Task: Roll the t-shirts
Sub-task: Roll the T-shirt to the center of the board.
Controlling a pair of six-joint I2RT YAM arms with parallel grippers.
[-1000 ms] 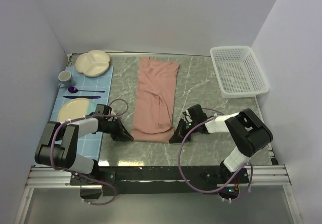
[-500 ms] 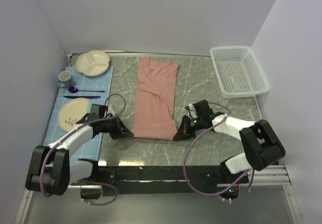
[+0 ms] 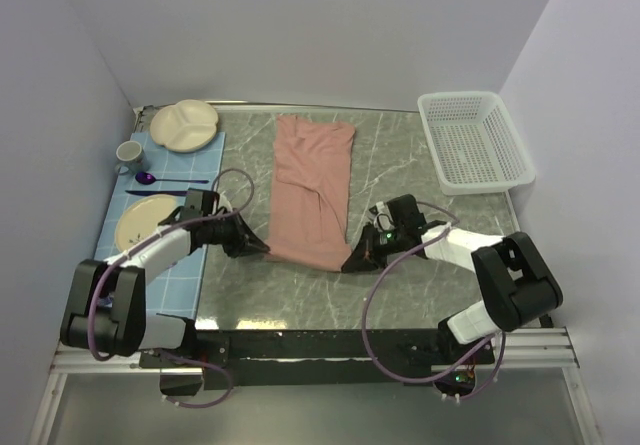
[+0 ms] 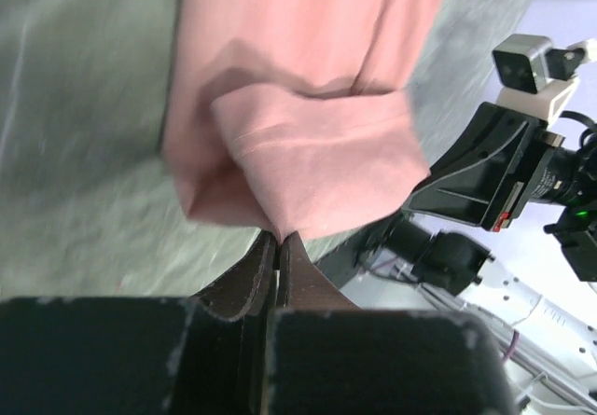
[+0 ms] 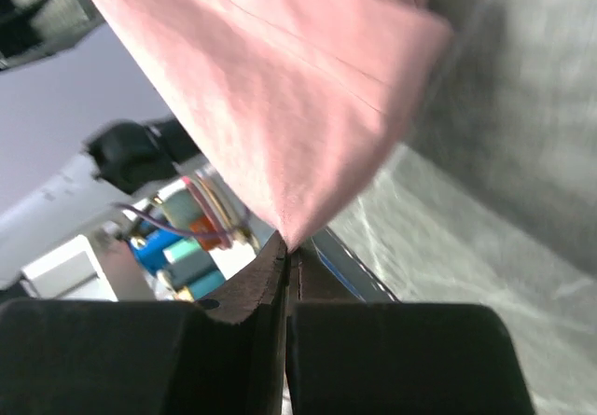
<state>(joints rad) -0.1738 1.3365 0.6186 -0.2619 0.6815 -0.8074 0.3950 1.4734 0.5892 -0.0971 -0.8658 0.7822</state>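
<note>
The dusty-pink t-shirt [image 3: 312, 190] lies folded into a long strip down the middle of the marble table, its plain side up. My left gripper [image 3: 262, 250] is shut on the strip's near left corner, and my right gripper [image 3: 349, 262] is shut on its near right corner. Both corners are lifted and turned over toward the far end, so the near hem forms a fold. In the left wrist view the pink cloth [image 4: 317, 163] bunches out from my closed gripper [image 4: 279, 238]. In the right wrist view a fold of the shirt [image 5: 270, 89] hangs from my closed gripper [image 5: 287, 245].
A white plastic basket [image 3: 472, 141] stands at the far right. On the left a blue mat [image 3: 205, 150] carries a divided plate [image 3: 184, 125], a cup [image 3: 129, 153], a purple spoon [image 3: 148, 178], a knife [image 3: 160, 193] and a round plate [image 3: 145, 220].
Both grippers have carried the shirt's near edge away from the table's front, toward the far end. The strip now looks shorter, its near hem folded over.
</note>
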